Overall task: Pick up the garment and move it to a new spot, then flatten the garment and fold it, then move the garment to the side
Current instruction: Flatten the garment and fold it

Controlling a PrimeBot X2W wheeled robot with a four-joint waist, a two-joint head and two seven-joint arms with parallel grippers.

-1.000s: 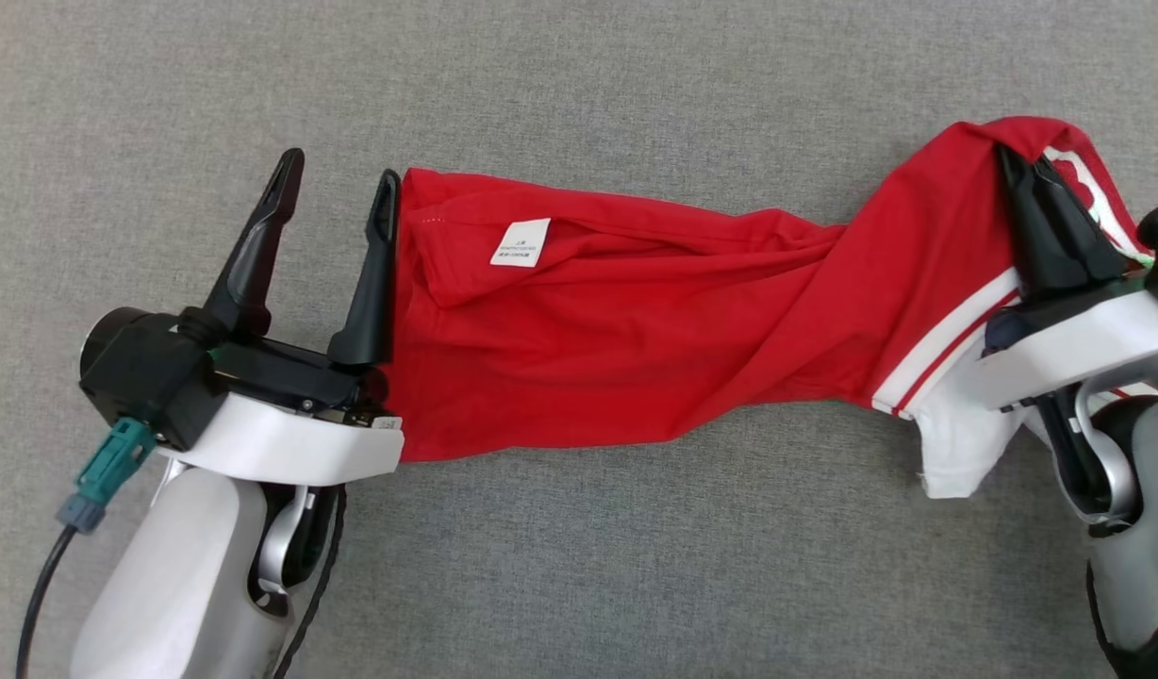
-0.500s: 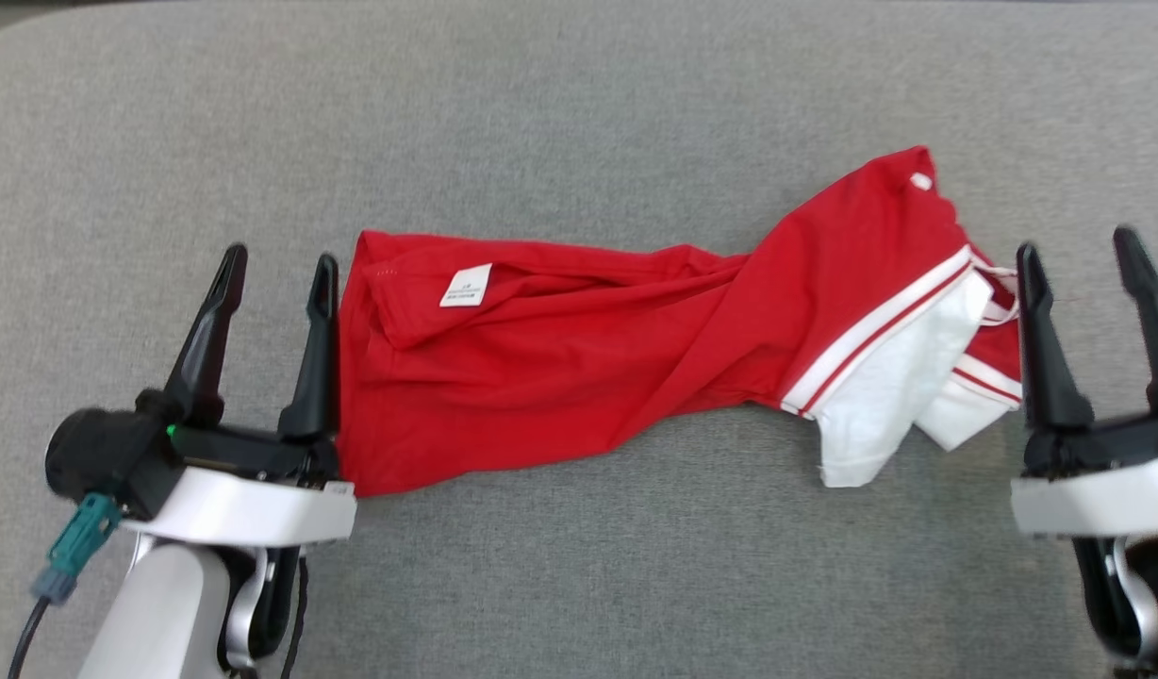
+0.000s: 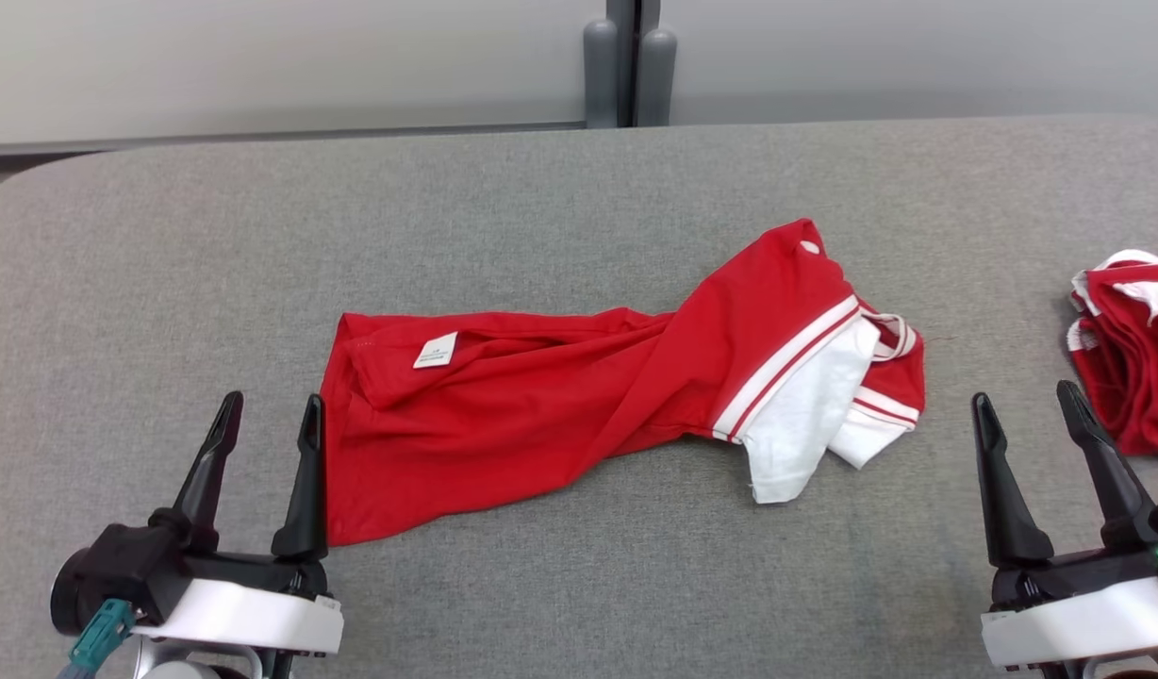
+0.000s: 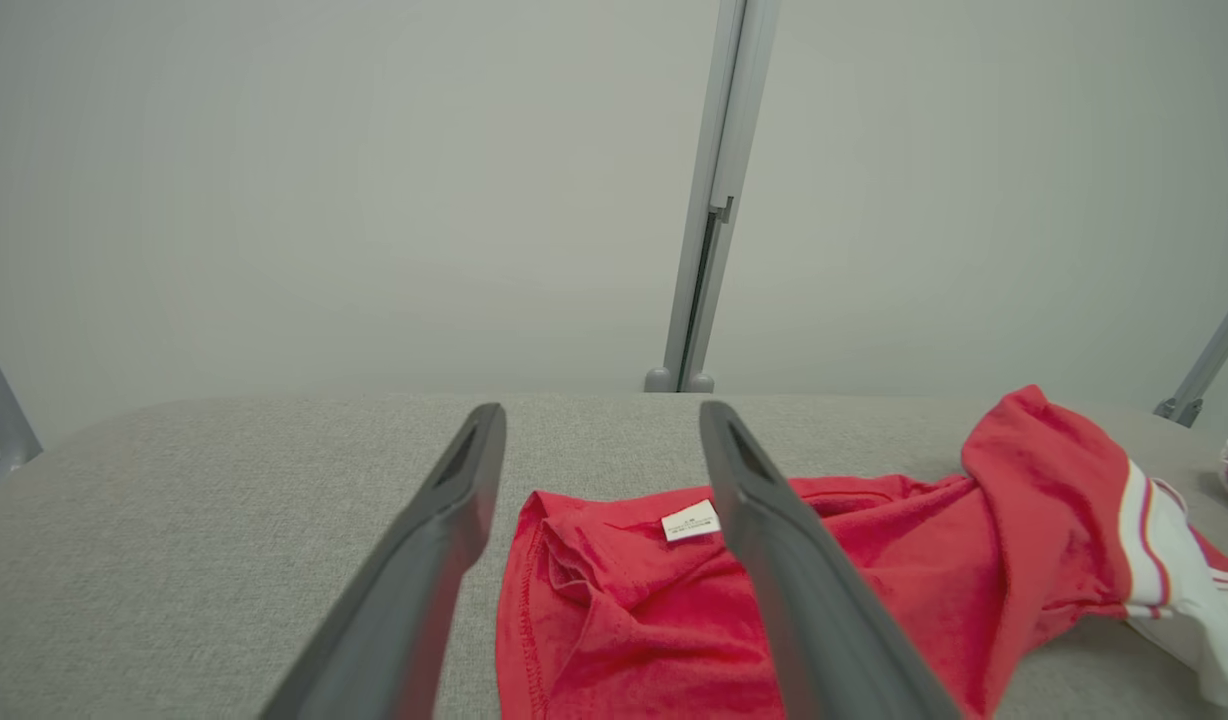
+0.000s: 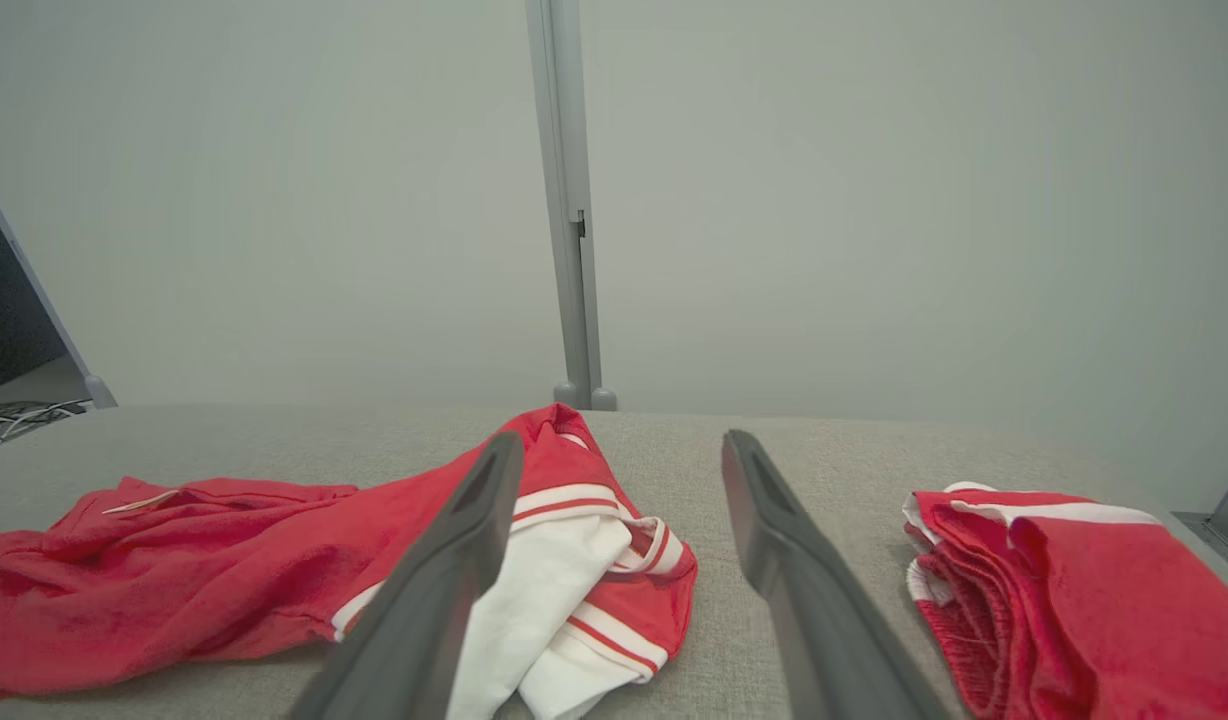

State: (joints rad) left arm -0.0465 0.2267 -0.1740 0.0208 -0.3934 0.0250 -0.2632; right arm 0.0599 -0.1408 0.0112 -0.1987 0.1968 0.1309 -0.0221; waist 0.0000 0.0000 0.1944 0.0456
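The garment (image 3: 541, 415), a red shirt with white sleeves and red-and-white striped trim, lies loose on the grey desk (image 3: 579, 189), held by neither pincer. It stretches crosswise between your two pincers and is twisted near its middle, so it is not yet flat. Its plain red end, with a small white label (image 3: 436, 350) facing up, lies just beside the inner finger of your left pincer (image 3: 272, 401); you cannot tell whether cloth and finger touch. That left pincer stands wide and empty, fingers pointing toward the far edge of the desk. In the left wrist view, the red hem and the label show just ahead of the fingertips. The other end, where a white sleeve (image 3: 801, 424) folds over bunched striped cloth, lies ahead of your right pincer (image 3: 1022, 392) and toward its inner side, clear of its fingers. The right pincer is also wide and empty, fingers pointing the same way. On its outer side, near its fingertips, sits a second pile of red-and-white cloth (image 3: 1131, 349), well apart from the garment. Beyond the desk's far edge are a pale wall and a grey upright post (image 3: 626, 61).
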